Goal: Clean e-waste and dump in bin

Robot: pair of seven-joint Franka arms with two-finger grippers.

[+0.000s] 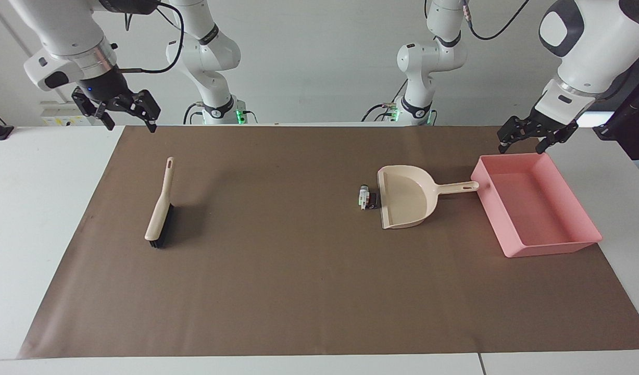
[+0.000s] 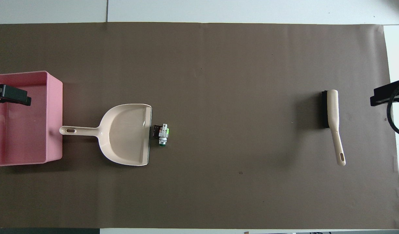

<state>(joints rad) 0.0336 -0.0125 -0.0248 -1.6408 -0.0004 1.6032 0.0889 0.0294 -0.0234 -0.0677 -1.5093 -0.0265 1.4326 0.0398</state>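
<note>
- Black fingers of the left gripper (image 1: 525, 139) stand spread apart with nothing between them; it hangs in the air over the bin, at the left arm's end of the table.
- Black too, the right gripper (image 1: 126, 112) has its fingers parted and holds nothing; it hangs over the brown mat (image 1: 298, 271), at the right arm's end, above the brush.
- Pink, shallow and low-walled, the bin (image 1: 551, 245) sits on the mat near its edge at the left arm's end.
- Beige dustpan (image 1: 405, 200) lies flat beside the bin, its handle tip touching or just short of the bin's wall and its open lip turned toward the right arm's end.
- E-waste (image 1: 367, 197), a small white cylinder with green marks and a small black block, lies on the mat right at the dustpan's lip.
- Beige-handled brush (image 1: 161, 205) with black bristles lies well apart from the e-waste, toward the right arm's end, its handle pointing toward the robots.
- Between brush and e-waste runs a wide bare stretch of mat; more bare mat lies farther from the robots.
</note>
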